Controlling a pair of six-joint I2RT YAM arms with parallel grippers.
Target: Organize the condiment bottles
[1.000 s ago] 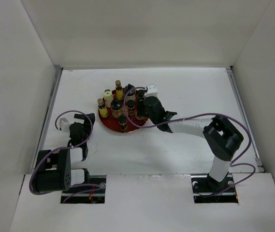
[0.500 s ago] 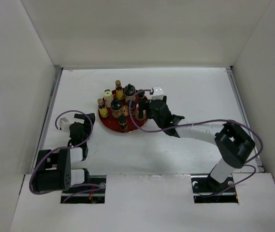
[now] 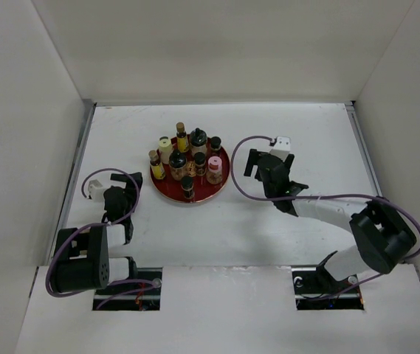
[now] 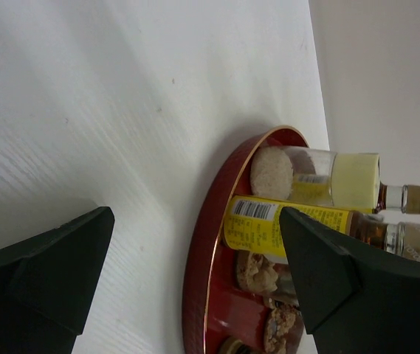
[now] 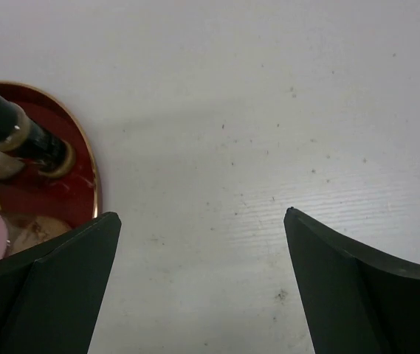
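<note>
Left wrist view alone shows a barcode on one yellow-labelled bottle (image 4: 287,225), its print too small to read. Top external shows the condiment bottles (image 3: 187,164) clustered on the red tray (image 3: 221,184). The left gripper (image 3: 122,181) and right gripper (image 3: 257,164) have jaws apart, empty.

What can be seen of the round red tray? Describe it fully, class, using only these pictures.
The round red tray is a shallow, glossy dish, dark red with a raised rim and a thin gold-coloured edge. It lies flat on the white table, slightly left of centre. A cluster of small condiment bottles stands upright on it. Nothing else touches it: the open left gripper and the open right gripper are both apart from it.
</note>
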